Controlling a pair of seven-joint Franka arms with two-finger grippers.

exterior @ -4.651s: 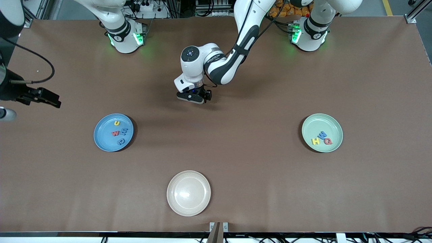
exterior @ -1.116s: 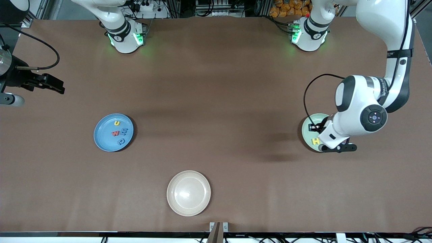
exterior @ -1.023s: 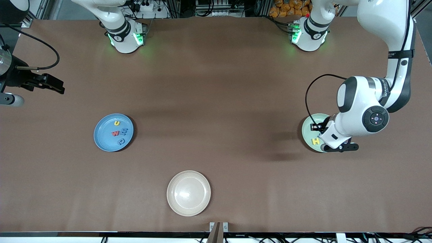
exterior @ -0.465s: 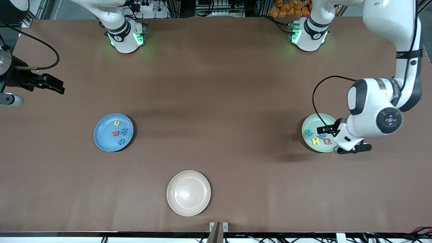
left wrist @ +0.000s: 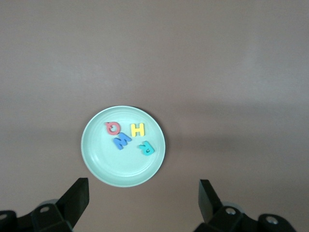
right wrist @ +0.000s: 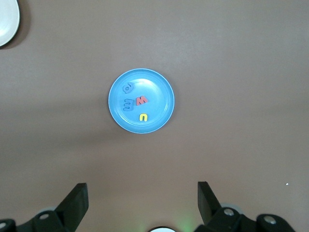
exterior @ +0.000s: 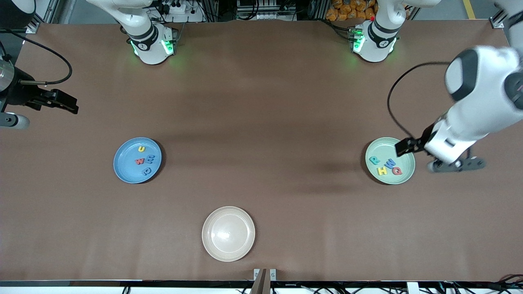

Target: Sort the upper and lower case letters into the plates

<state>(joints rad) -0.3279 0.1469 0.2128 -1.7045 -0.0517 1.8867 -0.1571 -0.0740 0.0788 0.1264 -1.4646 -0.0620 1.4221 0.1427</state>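
Front view: the left gripper [exterior: 457, 165] hangs over bare table [exterior: 261, 102] just beside the mint green plate [exterior: 405, 154], toward the left arm's end; jaws wide and empty, as the left wrist view confirms. The plate holds four letters: teal R [exterior: 373, 160], blue W [exterior: 390, 163], yellow H [exterior: 382, 171], red Q [exterior: 396, 171]. The sky blue plate [exterior: 122, 167] sits toward the right arm's end with its own four: yellow u [exterior: 141, 149], red w [exterior: 140, 161], a blue letter, possibly e [exterior: 150, 158], and another blue letter, perhaps q [exterior: 146, 172]. The cream plate [exterior: 228, 233], nearest the camera, is empty. The right gripper [exterior: 57, 105] waits at the table's edge, jaws wide, nothing between them.

Risks, as judged: no loose letters show on the table, so the sort looks finished or nearly so. The main hazard is the left arm's cable or wrist sweeping low over the mint rim and nudging the plate. R lies close to the rim and would be first to spill if the plate were bumped.

Versus half a second ago: the left wrist was over the mint plate, covering part of it; now it has lifted clear and all four letters show. Five seconds ago that plate held only H, W, Q. Right arm unchanged.
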